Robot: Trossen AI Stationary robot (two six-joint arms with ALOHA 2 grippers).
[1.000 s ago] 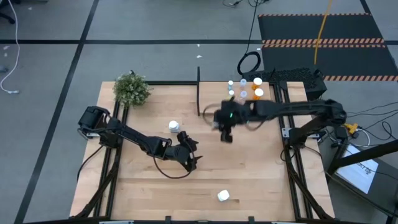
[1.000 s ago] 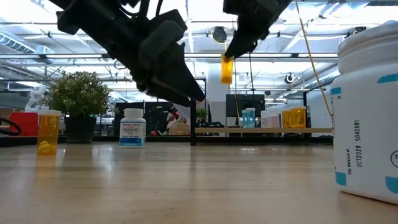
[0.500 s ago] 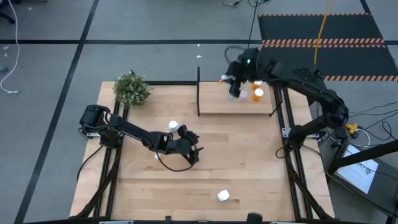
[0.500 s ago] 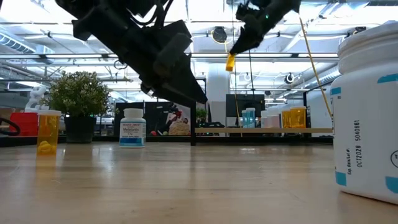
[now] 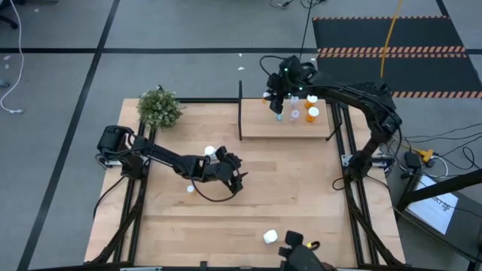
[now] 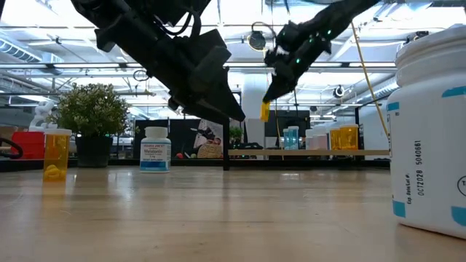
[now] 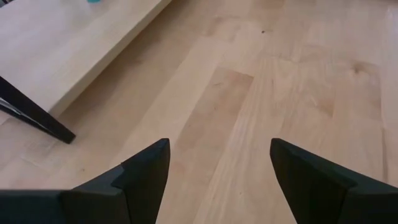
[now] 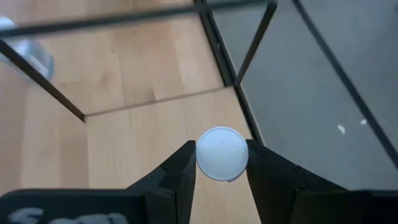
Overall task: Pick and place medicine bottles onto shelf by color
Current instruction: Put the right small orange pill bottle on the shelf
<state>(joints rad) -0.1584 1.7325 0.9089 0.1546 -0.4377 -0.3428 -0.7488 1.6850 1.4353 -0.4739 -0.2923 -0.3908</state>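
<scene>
orange bottles (image 6: 56, 153) 4 | white bottles (image 5: 270, 237) 2 | pale-blue bottles (image 5: 279, 117) 2 | plant (image 5: 160, 108) 1 | shelf (image 5: 260, 128) 1

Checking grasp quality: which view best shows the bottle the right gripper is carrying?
The right wrist view: the bottle's white cap sits clamped between the right gripper's fingers. The low view shows its orange body hanging above the shelf. The high view largely hides it; the left wrist view misses it.

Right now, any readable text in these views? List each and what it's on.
"OCT2028": printed sideways on the large white bottle at the low view's right edge.
Digits beside it start "504"; the rest is unsure.
Label on the small white bottle beside the plant: printed lines, too small to read.
Raised orange bottle: no readable text.
High and wrist views: nothing readable.
</scene>
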